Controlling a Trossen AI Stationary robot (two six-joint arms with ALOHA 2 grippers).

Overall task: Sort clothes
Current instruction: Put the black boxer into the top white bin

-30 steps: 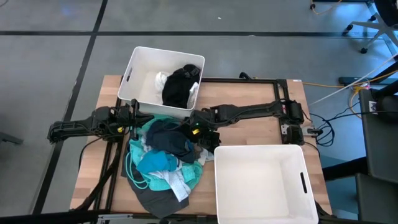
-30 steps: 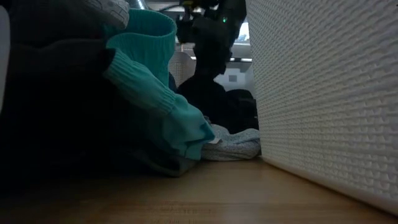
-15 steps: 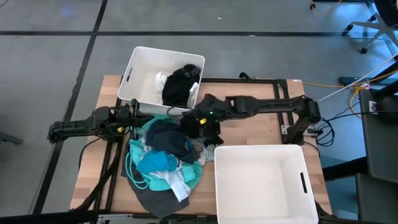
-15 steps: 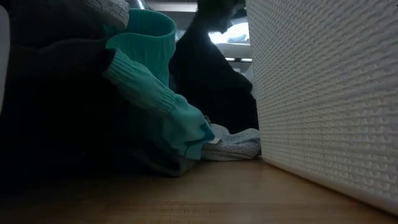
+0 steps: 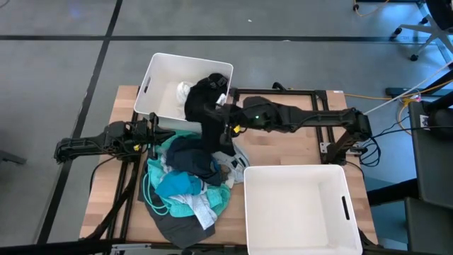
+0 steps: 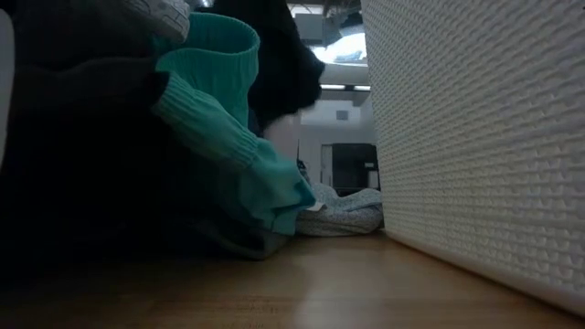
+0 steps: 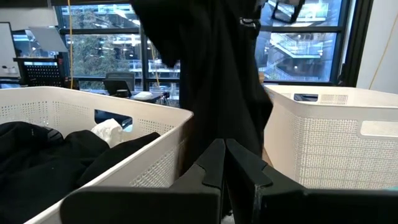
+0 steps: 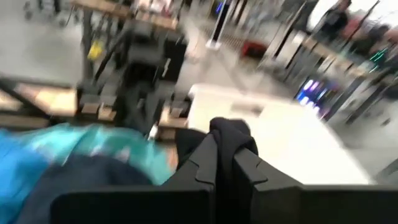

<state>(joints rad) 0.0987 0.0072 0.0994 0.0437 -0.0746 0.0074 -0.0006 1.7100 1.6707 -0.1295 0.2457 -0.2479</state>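
Above the far edge of the clothes heap, the right tool is clamped on a black garment that hangs down from it in a long dark fold, its lower end trailing onto the pile. In the right wrist view the black fabric bunches up between the two closed fingers. The low view shows the same dark cloth dangling behind a teal knitted sleeve.

The rest of the clothes lie heaped on the left half of the counter — a dark navy piece on top, bright blue and teal beneath, a dark grey garment spread at the near edge, and a pale patterned scrap at the right side of the pile.

The left tool waits at the left of the heap, its fingers pressed together on nothing, just near of the far-left white bin. That bin already holds black clothing and a white piece. A second white bin stands at the near right corner — its floor bare.
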